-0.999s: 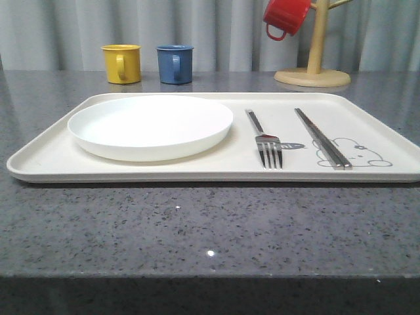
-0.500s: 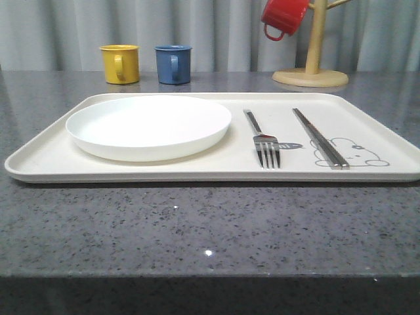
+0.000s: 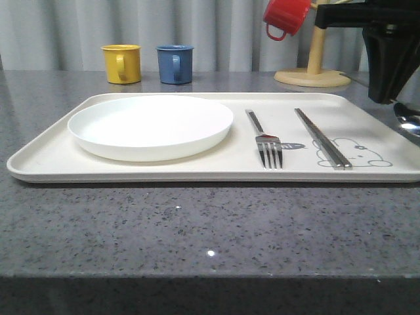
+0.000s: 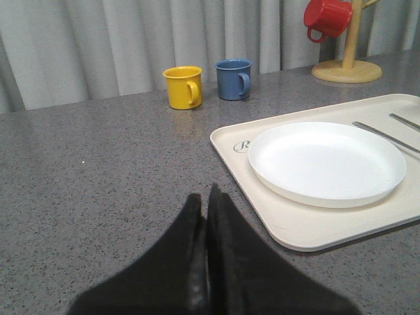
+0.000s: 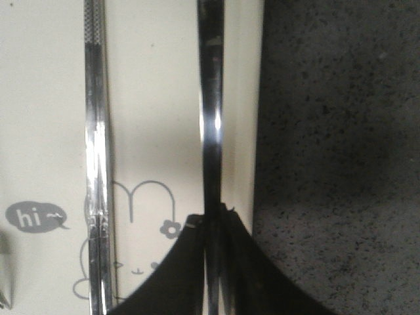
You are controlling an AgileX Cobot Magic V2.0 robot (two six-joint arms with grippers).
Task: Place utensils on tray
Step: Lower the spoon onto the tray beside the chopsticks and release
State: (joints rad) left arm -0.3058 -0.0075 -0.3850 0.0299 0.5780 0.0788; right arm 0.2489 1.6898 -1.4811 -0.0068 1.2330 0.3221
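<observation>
The cream tray (image 3: 46,157) lies across the grey table and carries the white plate (image 3: 150,125), the fork (image 3: 264,139) and the chopsticks (image 3: 321,138). My right arm (image 3: 390,52) hangs over the tray's right end. The spoon bowl (image 3: 410,123) shows just below it at the frame edge. In the right wrist view my right gripper (image 5: 213,222) is shut on the spoon handle (image 5: 211,125), which runs along the tray rim (image 5: 244,131) beside the chopsticks (image 5: 96,164). My left gripper (image 4: 205,197) is shut and holds nothing, over bare table left of the tray (image 4: 315,226) and plate (image 4: 326,161).
A yellow mug (image 3: 122,63) and a blue mug (image 3: 175,63) stand behind the tray. A wooden mug tree (image 3: 314,72) with a red mug (image 3: 286,16) stands at the back right. Bare table lies in front of the tray.
My right arm has come into the front view at the right, carrying the spoon over the tray's right end. Plate, fork and chopsticks lie as before.
</observation>
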